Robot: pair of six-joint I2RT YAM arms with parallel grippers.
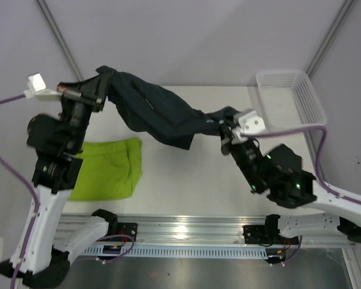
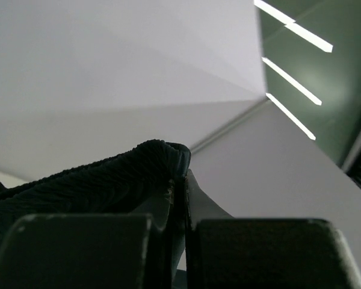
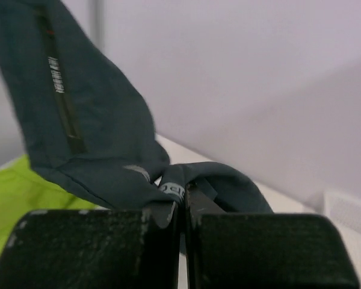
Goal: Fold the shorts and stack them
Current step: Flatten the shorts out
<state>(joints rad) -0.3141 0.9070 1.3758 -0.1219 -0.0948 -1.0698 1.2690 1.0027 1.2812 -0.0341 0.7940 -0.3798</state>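
Observation:
The dark navy-teal shorts (image 1: 156,111) hang stretched in the air between both arms, sagging in the middle above the table. My left gripper (image 1: 102,81) is shut on their upper left corner; in the left wrist view a ribbed dark hem (image 2: 108,180) is pinched at the gripper (image 2: 184,180). My right gripper (image 1: 224,123) is shut on the other end, lower down, with fabric and a printed label (image 3: 171,189) bunched at the gripper (image 3: 182,198). The lime green shorts (image 1: 108,168) lie folded flat on the table at the left, below the left arm.
A white mesh basket (image 1: 292,99) stands at the back right corner of the table (image 1: 192,174). A metal rail (image 1: 180,232) runs along the near edge by the arm bases. Grey walls close the back and sides.

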